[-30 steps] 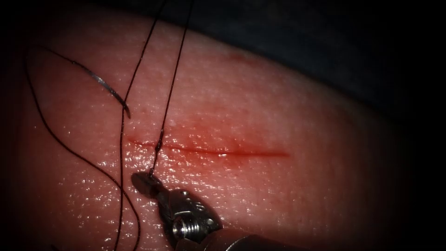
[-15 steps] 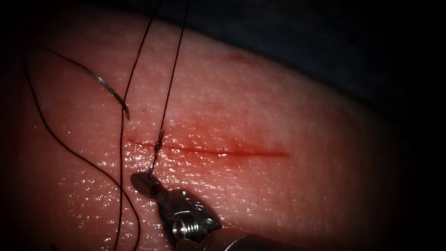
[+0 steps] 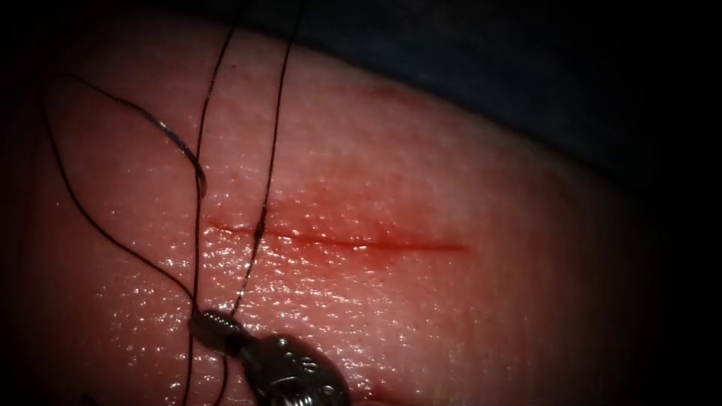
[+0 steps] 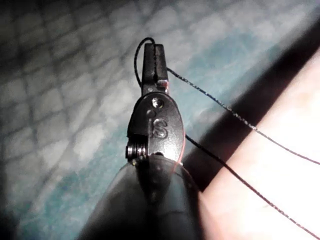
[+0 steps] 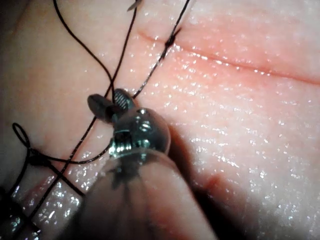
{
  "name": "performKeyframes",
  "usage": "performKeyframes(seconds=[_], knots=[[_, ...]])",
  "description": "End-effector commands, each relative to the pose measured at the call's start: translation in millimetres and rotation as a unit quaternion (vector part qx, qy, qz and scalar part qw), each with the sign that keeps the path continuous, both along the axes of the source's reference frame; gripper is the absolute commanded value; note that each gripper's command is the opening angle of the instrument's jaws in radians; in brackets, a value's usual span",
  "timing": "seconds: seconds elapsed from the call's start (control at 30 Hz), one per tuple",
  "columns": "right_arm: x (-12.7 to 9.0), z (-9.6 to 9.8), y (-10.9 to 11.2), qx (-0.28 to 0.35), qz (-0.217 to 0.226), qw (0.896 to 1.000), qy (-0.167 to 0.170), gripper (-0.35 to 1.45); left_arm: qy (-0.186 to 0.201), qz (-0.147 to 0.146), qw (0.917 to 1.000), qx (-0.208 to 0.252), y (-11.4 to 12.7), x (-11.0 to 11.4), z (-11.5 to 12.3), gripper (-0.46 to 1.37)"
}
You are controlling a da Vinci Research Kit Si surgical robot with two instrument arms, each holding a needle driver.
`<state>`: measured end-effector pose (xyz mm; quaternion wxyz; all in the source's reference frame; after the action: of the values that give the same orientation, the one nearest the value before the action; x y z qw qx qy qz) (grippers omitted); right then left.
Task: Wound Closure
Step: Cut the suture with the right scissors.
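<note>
Since before, right hand [image 3: 214, 325] (lower-left).

A teal drape [image 4: 60, 125] crossed by a grid of pale creases lies beneath the bench setup, falling into deep shadow [image 3: 526, 60] beyond its lit patch.

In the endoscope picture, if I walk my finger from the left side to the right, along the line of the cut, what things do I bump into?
A loose loop of thread → the two thread strands going up → the knot on the cut → the rest of the cut with red fluid → bare tissue.
</note>
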<state>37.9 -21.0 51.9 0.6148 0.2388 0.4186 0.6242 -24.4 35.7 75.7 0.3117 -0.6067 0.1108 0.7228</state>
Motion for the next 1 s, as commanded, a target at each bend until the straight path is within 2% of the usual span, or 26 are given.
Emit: performKeyframes(seconds=[0.03, 0.1, 0.27, 0.5, 0.73, 1.0], knots=[[-0.1, -0.1, 0.0, -0.006, -0.003, 1.0, 0.0, 0.84, -0.005, 0.01, 0.9999, 0.004, -0.4, 0.0, -0.2, -0.35], [-0.2, -0.2, 0.2, -0.021, -0.009, 1.0, -0.005, 0.96, -0.013, 0.019, 0.9997, 0.01, -1.5, 0.4, -1.2, -0.35], [-0.8, -0.4, 0.6, -0.037, -0.005, 0.999, -0.009, 1.0, -0.025, 0.04, 0.9988, 0.016, -3.9, 1.3, -3.1, -0.35], [-2.2, -0.6, 1.5, -0.047, 0.005, 0.999, -0.024, 0.89, -0.032, 0.064, 0.997, 0.027, -6.7, 3.5, -7.0, -0.35], [-3.6, 0.0, 2.8, -0.072, 0.005, 0.996, -0.056, 0.74, -0.049, 0.085, 0.9948, 0.028, -9.4, 4.9, -11.0, -0.35], [-4.6, 0.4, 4.1, -0.086, 0.002, 0.993, -0.075, 0.7, -0.095, 0.08, 0.9921, 0.017, -12.2, 6.6, -16.4, -0.35]])
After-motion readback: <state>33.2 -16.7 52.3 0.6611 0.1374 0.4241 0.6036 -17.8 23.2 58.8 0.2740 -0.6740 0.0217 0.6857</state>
